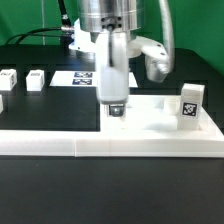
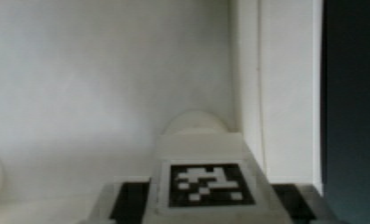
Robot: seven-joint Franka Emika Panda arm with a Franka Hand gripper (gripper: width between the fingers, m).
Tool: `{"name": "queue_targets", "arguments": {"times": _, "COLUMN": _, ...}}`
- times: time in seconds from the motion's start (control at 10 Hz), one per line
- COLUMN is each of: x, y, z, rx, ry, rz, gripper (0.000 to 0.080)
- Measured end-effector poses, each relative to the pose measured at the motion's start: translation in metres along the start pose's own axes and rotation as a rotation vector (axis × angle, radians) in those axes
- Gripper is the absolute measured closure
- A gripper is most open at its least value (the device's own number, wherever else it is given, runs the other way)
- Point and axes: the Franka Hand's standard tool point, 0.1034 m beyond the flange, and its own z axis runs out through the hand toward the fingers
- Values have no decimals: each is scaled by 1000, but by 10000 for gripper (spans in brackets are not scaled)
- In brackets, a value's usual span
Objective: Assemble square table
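The square table's white slab lies flat at the front of the table. My gripper comes straight down over the slab's left part and is shut on a white tagged leg, whose lower end is at the slab's surface. In the wrist view the leg fills the lower middle with its tag toward the camera. It sits between my dark fingers, and the gripper is shut on it above the pale slab. Another tagged leg stands upright on the slab's right part.
Two more tagged legs lie on the black table at the exterior view's left. The marker board lies behind the arm. A long low white wall runs along the front. Cables hang behind.
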Motion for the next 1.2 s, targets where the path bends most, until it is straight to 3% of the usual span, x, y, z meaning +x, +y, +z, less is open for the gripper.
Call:
{"name": "queue_targets", "arguments": {"times": 0.3, "x": -1, "y": 1, "z": 0, "rx": 12, "ry": 6, "rz": 109, "gripper": 529}}
{"name": "queue_targets", "arguments": {"times": 0.4, "x": -1, "y": 1, "z": 0, "rx": 12, "ry": 6, "rz": 83, "gripper": 469}}
{"name": "queue_targets", "arguments": {"times": 0.5, "x": 0, "y": 0, "z": -1, "rx": 27, "ry": 8, "rz": -11, "gripper": 279}}
{"name": "queue_targets", "arguments": {"times": 0.6, "x": 4, "y": 4, "z": -2, "rx": 50, "ry": 12, "rz": -120, "gripper": 279}}
{"name": "queue_targets", "arguments": {"times": 0.7, "x": 1, "y": 4, "z": -8, "rx": 52, "ry": 16, "rz": -263, "gripper": 190}}
{"name": "queue_targets", "arguments": {"times": 0.8, "x": -10, "y": -9, "z": -24, "rx": 86, "ry": 24, "rz": -490, "gripper": 158}}
{"name": "queue_targets", "arguments": {"times": 1.2, "x": -5, "y": -5, "z": -17, "rx": 69, "ry": 36, "rz": -793, "gripper": 150}}
